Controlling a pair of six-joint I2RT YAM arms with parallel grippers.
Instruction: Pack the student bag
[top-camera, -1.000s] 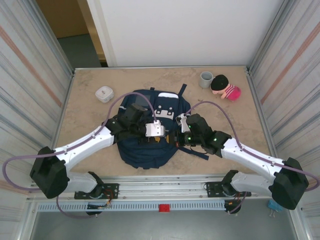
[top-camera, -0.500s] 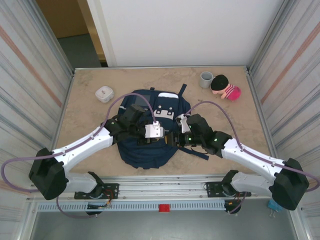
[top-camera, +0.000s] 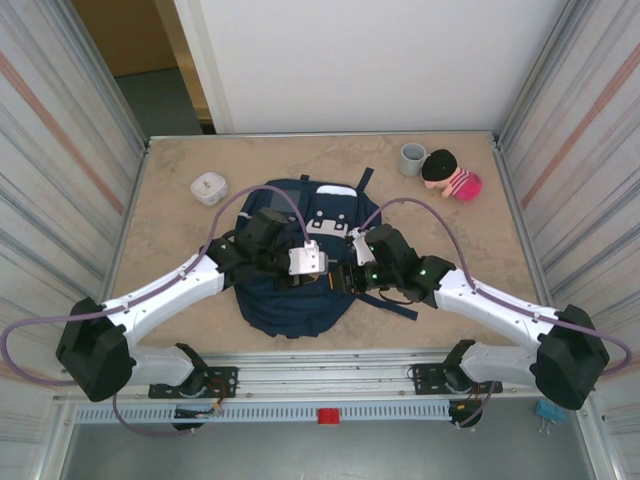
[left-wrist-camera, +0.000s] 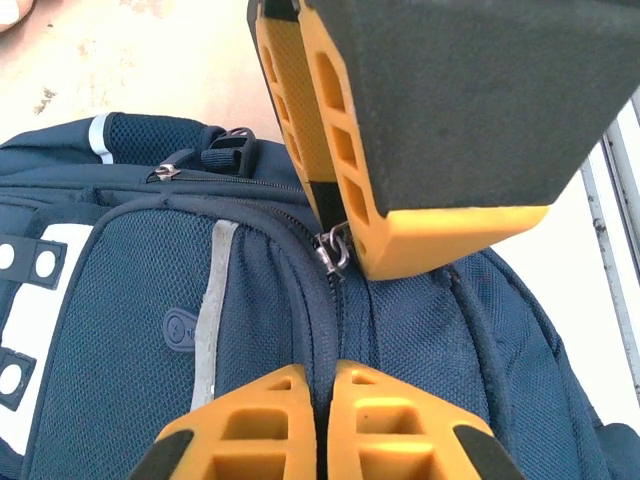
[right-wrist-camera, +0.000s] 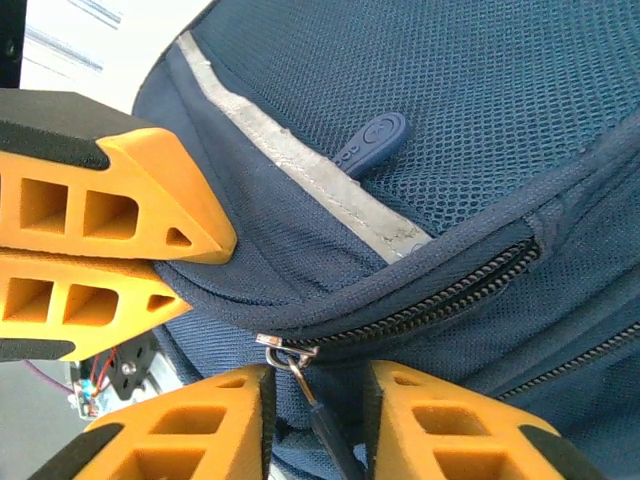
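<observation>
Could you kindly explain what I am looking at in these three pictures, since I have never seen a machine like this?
You see two robot arms, the left arm and the right arm, bolted at the near edge of a table; each ends in a two-finger claw. The wide picture comes from a fixed camera above and behind them; the close-ups come from cameras on the wrists. A navy student bag lies in the middle; beyond it sit a white box, a grey cup and a plush doll. The left claw is shut, apparently pinching the bag's fabric beside a zip. The right claw is open, straddling the zip pull.
</observation>
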